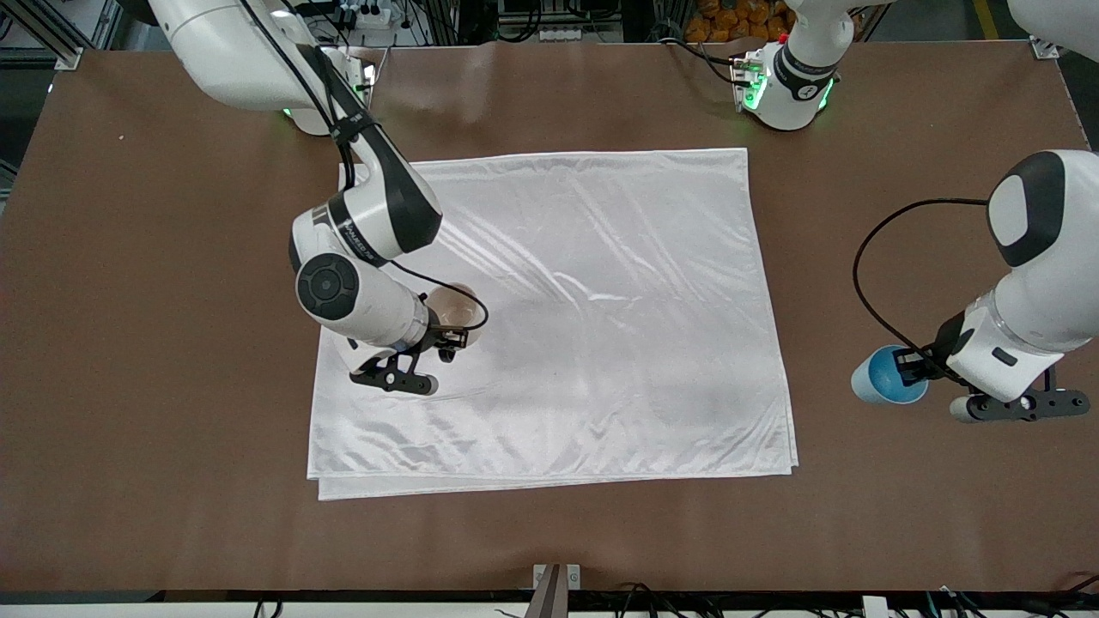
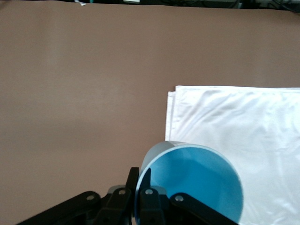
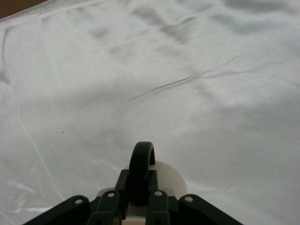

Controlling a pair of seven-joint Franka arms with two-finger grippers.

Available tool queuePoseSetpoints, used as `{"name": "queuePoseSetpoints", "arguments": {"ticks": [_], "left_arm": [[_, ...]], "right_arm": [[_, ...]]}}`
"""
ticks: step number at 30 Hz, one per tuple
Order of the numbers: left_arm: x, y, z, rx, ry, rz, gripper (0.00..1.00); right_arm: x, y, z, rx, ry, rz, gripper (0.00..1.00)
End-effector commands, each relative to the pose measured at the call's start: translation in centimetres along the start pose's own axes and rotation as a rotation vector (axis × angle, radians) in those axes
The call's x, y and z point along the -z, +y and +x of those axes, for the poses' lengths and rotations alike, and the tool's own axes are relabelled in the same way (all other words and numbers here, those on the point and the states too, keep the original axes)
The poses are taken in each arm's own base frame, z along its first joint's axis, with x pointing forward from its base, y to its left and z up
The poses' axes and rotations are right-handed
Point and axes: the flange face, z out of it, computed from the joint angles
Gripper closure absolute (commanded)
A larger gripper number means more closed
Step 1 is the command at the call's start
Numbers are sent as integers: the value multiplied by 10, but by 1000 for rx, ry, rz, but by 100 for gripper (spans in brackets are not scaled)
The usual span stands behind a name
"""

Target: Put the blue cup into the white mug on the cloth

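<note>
The white cloth (image 1: 584, 309) lies spread in the middle of the brown table. The white mug (image 1: 455, 307) is over the cloth at the right arm's end, and my right gripper (image 1: 450, 337) is shut on its dark loop handle (image 3: 141, 164). In the right wrist view my right gripper (image 3: 141, 193) clamps that handle, with the mug's pale body (image 3: 171, 177) showing just past it. The blue cup (image 1: 889, 376) is off the cloth, high over bare table toward the left arm's end, tilted with its mouth showing. My left gripper (image 1: 912, 369) is shut on its rim. In the left wrist view my left gripper (image 2: 139, 190) pinches the cup's wall (image 2: 197, 185).
The brown table (image 1: 172, 343) surrounds the cloth on all sides. The cloth's corner (image 2: 176, 93) lies close to the blue cup. A small metal bracket (image 1: 556, 577) sits at the table edge nearest the front camera. The arms' bases (image 1: 786, 86) stand along the edge farthest from that camera.
</note>
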Motion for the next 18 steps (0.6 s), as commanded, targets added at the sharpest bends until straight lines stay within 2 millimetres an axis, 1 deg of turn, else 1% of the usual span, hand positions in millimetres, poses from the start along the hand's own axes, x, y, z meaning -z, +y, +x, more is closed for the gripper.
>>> {"name": "queuePoseSetpoints", "arguments": {"ticks": [1, 2, 4, 7, 9, 13, 15, 16, 18], "left_arm": [[8, 26, -5, -15, 0, -9, 100], [9, 29, -5, -19, -2, -11, 100], [10, 38, -7, -30, -1, -17, 100], [13, 53, -11, -34, -5, -28, 100], [12, 59, -12, -17, -6, -32, 100], [14, 81, -17, -4, -8, -36, 100], [12, 86, -19, -10, -11, -39, 100], [12, 92, -20, -17, -12, -41, 100], [13, 97, -21, -24, -12, -43, 100]], "right_arm": [[-8, -22, -2, -50, 3, 23, 100], [-8, -27, -3, -51, 7, 26, 100], [-16, -38, -10, -37, 1, 22, 100], [-23, -47, -16, -21, -3, 18, 100], [-27, -55, -24, -15, -4, 17, 100], [-32, -63, -32, -1, -11, 13, 100], [-37, -68, -37, 3, -16, 9, 100], [-38, -69, -38, -1, -17, 8, 100], [-44, -70, -40, -8, -22, 3, 100]]}}
